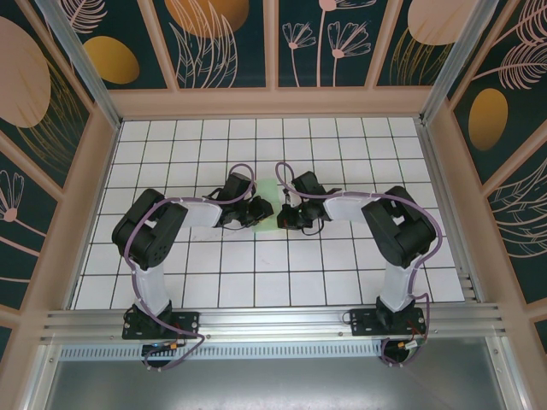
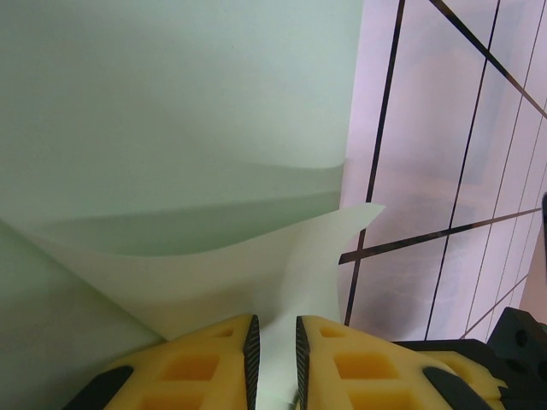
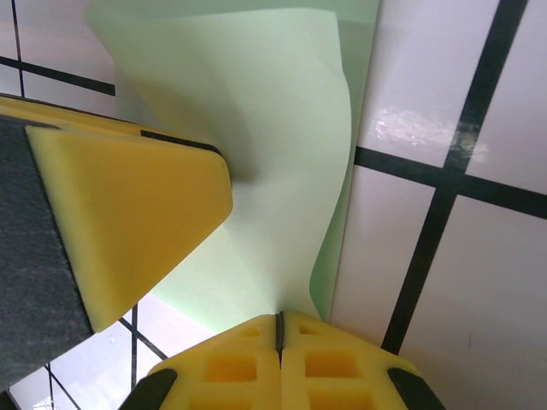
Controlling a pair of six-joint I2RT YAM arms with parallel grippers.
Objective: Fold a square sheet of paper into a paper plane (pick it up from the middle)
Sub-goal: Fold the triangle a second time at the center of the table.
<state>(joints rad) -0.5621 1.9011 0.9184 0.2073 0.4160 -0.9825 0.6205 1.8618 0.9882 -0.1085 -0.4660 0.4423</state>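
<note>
The square sheet of paper (image 1: 267, 202), pale mint green, lies at the middle of the table between both grippers, bent up with a curled flap (image 2: 171, 128) (image 3: 265, 128). My left gripper (image 1: 255, 213) (image 2: 273, 323) has its jaws a narrow gap apart, and a raised fold of the sheet runs into that gap. My right gripper (image 1: 287, 215) (image 3: 279, 314) is shut on the sheet's near edge, which rises out of the seam between its pads. One left finger (image 3: 128, 205) presses its tip against the sheet in the right wrist view. A paper plane is out of view.
The white grid table (image 1: 342, 273) spreads round the two grippers. Wooden walls with painted panels (image 1: 273, 102) close the back and sides. Aluminium rails (image 1: 273, 320) carry the arm bases at the near edge.
</note>
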